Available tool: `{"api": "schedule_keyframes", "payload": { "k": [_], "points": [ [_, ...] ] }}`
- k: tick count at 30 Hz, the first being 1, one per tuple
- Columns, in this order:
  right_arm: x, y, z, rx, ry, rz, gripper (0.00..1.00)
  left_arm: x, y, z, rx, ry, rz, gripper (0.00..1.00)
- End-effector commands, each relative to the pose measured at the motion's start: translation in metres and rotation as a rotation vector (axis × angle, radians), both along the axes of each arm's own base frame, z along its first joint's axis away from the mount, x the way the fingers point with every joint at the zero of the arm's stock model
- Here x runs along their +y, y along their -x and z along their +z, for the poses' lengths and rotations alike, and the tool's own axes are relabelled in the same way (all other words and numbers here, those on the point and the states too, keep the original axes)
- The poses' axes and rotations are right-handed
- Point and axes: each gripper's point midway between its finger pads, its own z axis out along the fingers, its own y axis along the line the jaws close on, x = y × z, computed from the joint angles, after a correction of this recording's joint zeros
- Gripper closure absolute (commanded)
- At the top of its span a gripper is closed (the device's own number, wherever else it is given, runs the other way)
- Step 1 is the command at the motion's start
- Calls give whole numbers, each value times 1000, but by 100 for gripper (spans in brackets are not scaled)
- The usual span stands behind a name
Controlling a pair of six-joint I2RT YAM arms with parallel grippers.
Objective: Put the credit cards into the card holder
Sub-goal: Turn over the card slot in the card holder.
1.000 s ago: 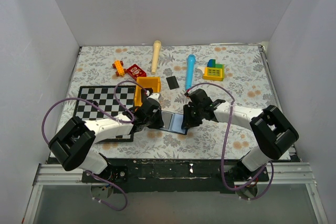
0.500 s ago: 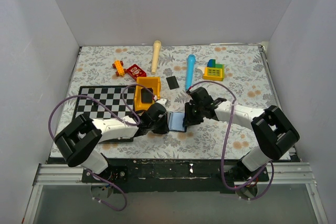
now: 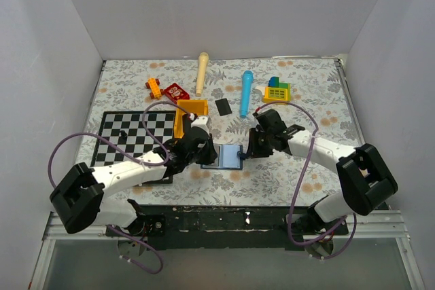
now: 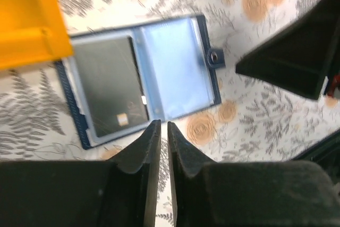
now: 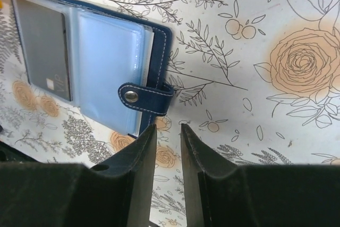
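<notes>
1. Top external view: card holder lies open and flat on the floral surface, between the two arms, just right of the chessboard.
2. Left wrist view: pocketed credit card, dark and glossy, sits in the holder's left clear pocket. The light blue pocket beside it has no card showing.
3. Snap stud is on a strap at the holder's outer edge.
4. Loose credit card lies flat on the surface behind the holder, apart from it, between the yellow tray and the blue marker.
5. Left gripper hovers at the holder's near edge, jaws almost together with only a thin slit, nothing in them.
6. Right gripper is just off the holder's strap side, jaws apart with a modest gap, empty.
7. Neither gripper touches either card.
</notes>
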Motion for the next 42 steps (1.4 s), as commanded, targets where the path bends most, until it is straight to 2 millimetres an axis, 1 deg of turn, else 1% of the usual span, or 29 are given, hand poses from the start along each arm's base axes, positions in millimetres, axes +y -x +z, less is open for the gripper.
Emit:
{"api": "schedule_keyframes", "payload": {
  "k": [1,2,6,12,18,22,26,29,32,35,37,42],
  "points": [
    [4,-2,21,-60,-60,19,66,32,-25,5,-38,-45,125,87],
    [7,-2,25,-64,-82,24,66,38,-28,-1,-31,-58,143,84],
    [20,2,33,-55,-162,40,65,58,-32,-22,0,-117,193,84],
    [35,7,33,-14,-252,40,65,65,-30,-35,16,-157,205,86],
    [40,7,30,4,-261,37,65,71,-29,-45,27,-197,214,87],
    [44,8,26,24,-254,46,65,69,-27,-54,47,-213,198,89],
    [46,11,21,36,-242,56,65,67,-25,-68,78,-243,172,95],
    [47,11,20,38,-236,53,65,57,-17,-71,90,-218,137,96],
    [44,8,18,33,-213,46,65,46,-6,-73,90,-214,104,96],
    [41,6,18,25,-187,41,65,40,-1,-76,101,-218,94,96],
    [38,4,18,16,-167,38,65,37,2,-79,111,-215,97,96],
    [28,1,16,-2,-107,19,65,36,3,-77,107,-209,99,96]
  ]
}}
